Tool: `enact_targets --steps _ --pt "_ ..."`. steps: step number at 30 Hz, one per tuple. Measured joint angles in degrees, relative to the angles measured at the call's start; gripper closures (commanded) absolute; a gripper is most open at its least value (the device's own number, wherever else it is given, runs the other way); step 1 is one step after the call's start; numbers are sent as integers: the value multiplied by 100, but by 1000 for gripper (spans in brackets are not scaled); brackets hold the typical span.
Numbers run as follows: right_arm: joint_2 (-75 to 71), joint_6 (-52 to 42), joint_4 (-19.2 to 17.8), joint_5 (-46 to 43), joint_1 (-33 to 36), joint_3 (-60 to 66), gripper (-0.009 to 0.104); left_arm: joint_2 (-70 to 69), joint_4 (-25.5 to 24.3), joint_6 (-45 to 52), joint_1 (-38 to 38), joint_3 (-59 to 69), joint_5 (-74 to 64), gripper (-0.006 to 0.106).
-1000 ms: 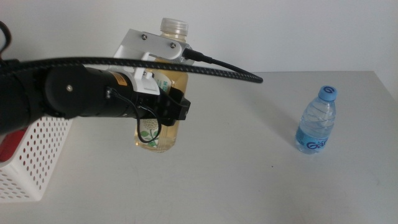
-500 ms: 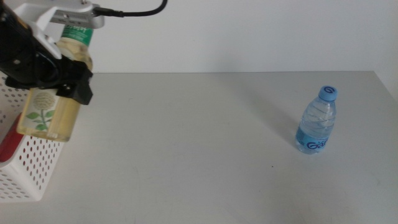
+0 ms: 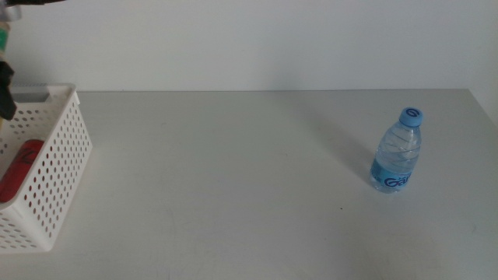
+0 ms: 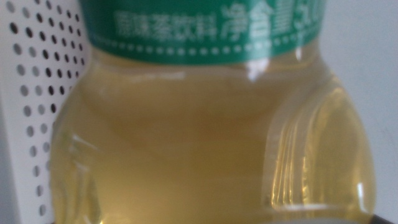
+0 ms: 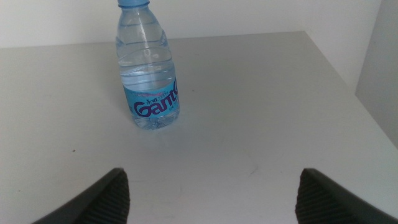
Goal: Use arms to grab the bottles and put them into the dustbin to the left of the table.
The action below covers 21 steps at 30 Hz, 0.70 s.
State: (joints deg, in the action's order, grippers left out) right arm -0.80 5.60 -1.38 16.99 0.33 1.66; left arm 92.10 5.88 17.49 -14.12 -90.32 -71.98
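Middle view: left gripper (image 3: 5, 82) barely visible, a dark sliver at the far left edge, upper left of frame, above the dustbin (image 3: 64, 148). Jaws not readable there. Left wrist view is filled by the tea bottle (image 4: 211, 130): pale-yellow liquid, green label band across the top of frame, very close and blurred. Only a thin dark bit shows at the bottom right corner, so can't tell if the left claw is clenched on the bottle or released. Perforated white dustbin wall sits along the left edge of that wrist frame, just beside the bottle.

Dustbin stands at left of the middle view, partly cut off by the frame, on the table (image 3: 233, 194). Red can (image 3: 19, 167) lies inside it, seen over the rim and through the holes.

Water bottle (image 3: 397, 152) stands upright at right of the middle view, blue cap, blue label, well apart from the dustbin.

Right wrist view: right gripper (image 5: 208, 194) jaws spread wide at the bottom corners, released, holding nothing. Water bottle (image 5: 147, 68) upright in the upper left of that frame, apart from the jaws. Right arm not in the middle view.
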Motion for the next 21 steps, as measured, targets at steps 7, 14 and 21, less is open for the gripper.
enact_targets --steps 7,14,21 --pt "0 0 0 0 0 0 1 322 0 169 -794 -5 -24 102" --pt "0 0 0 0 0 0 1 980 64 151 -919 -5 42 102" --pt "0 0 0 0 0 0 1 1360 -6 -87 -893 141 133 102"
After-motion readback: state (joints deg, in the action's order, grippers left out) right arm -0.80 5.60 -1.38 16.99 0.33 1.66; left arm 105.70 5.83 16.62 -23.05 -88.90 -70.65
